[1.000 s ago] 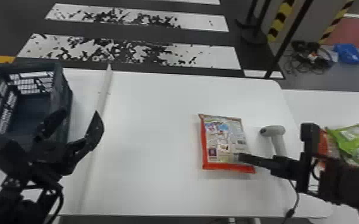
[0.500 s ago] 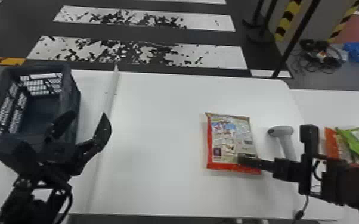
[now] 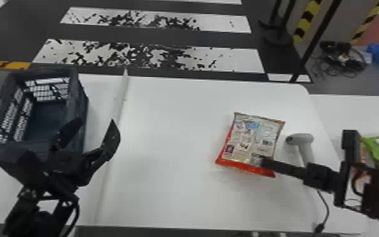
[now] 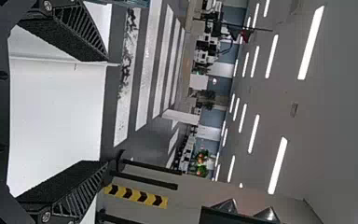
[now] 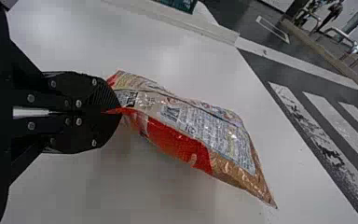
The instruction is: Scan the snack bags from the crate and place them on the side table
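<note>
Snack bag (image 5: 191, 128) gripped by a corner, just left of the barcode scanner (image 3: 305, 140)

The right gripper (image 5: 116, 112) pinches its corner: probably light, floppy, slippery, with crushable contents; the sealed edge suits gripping. Left of the scanner, the white table (image 3: 166, 151) offers open room; rightward come its edge, then the side table (image 3: 352, 110). Well left stand the wide-spread left gripper (image 3: 96, 120) and crate (image 3: 82, 113).

Shines bright from rows of ceiling lights (image 4: 277, 165) in the left wrist view. Spreads softly over the white counter (image 3: 166, 141), casting faint, diffuse shadow beside the snack bag (image 3: 251, 135). Glints off the wrinkled film (image 5: 191, 123) in the right wrist view.
</note>
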Available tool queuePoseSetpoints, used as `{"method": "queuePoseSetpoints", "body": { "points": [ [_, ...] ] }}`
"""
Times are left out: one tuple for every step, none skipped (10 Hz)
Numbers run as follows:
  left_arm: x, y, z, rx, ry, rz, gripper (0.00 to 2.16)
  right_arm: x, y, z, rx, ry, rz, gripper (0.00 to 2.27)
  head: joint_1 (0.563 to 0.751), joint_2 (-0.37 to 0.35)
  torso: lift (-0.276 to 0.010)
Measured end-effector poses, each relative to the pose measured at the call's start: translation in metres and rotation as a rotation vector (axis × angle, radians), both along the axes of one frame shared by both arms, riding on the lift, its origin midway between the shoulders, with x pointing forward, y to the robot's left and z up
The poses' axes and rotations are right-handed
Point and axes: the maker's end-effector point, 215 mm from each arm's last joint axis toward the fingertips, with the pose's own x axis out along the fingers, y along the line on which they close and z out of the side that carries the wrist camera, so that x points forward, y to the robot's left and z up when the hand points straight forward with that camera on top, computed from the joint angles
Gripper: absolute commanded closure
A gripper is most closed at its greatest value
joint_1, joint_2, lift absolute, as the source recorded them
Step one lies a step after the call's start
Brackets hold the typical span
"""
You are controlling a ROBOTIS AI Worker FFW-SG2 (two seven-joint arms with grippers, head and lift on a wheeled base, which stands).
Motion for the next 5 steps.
{"method": "queuePoseSetpoints", "body": {
  "points": [
    [0.0,0.0,0.0,0.0,0.0,0.0,0.09,0.001,-0.007,0.025,0.064,-0.027,-0.024,2.25,0.695,-0.058,-0.081],
    [0.0,0.0,0.0,-0.001,0.001,0.0,0.09,0.005,-0.018,0.052,0.117,-0.063,-0.053,2.25,0.695,-0.073,-0.081],
    [0.0,0.0,0.0,-0.002,0.001,0.0,0.09,0.011,-0.036,0.079,0.151,-0.109,-0.095,2.25,0.695,-0.083,-0.081],
    [-0.001,-0.001,-0.001,-0.002,0.002,0.0,0.09,0.02,-0.063,0.105,0.168,-0.162,-0.157,2.25,0.695,-0.13,-0.081],
    [-0.001,-0.001,-0.001,-0.002,0.002,-0.001,0.09,0.026,-0.091,0.123,0.173,-0.204,-0.218,2.25,0.695,-0.147,-0.081]
  ]
}}
